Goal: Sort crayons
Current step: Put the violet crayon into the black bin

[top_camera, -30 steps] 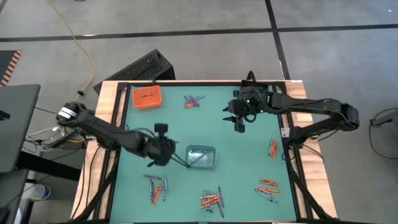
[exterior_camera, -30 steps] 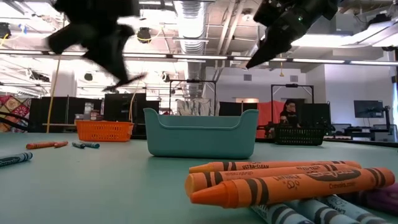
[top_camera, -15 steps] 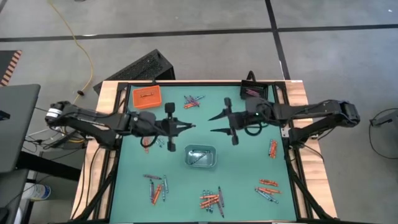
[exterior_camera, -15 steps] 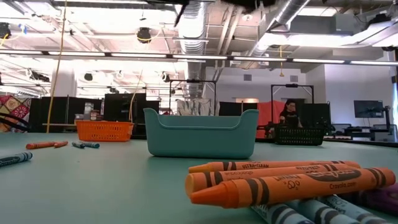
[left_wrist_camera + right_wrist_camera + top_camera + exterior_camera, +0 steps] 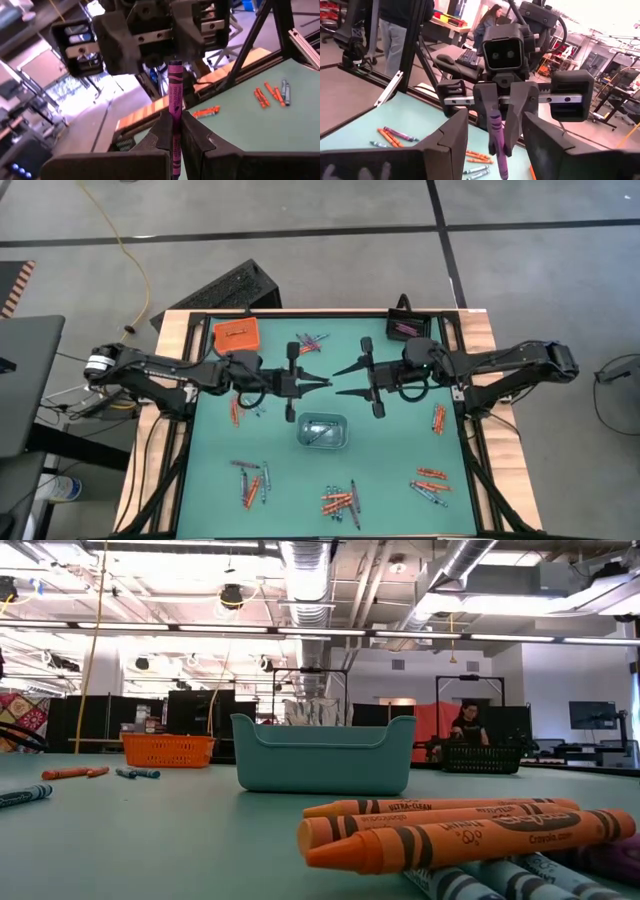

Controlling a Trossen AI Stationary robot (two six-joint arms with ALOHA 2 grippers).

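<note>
The left claw is pinching a purple crayon above the green surface, seemingly almost touching the right claw, which is partly open.

- Purple crayon: its lower end is hidden between the left gripper's jaws and cut off by the bottom edge of the left wrist view.
- Right gripper: both arms sit above the low view's frame, so neither shows there.
- Teal tray: its contents are too small to identify from above, and its wall hides them in the low view.
- Black tray: the pinkish contents cannot be counted.
- Orange tray: the contents are too small to make out.
- Foreground crayons: the grey-blue ones beneath are cut off by the low view's bottom edge, and the purple one by its right edge.
- Person behind the table: partly hidden by a dark basket.
</note>
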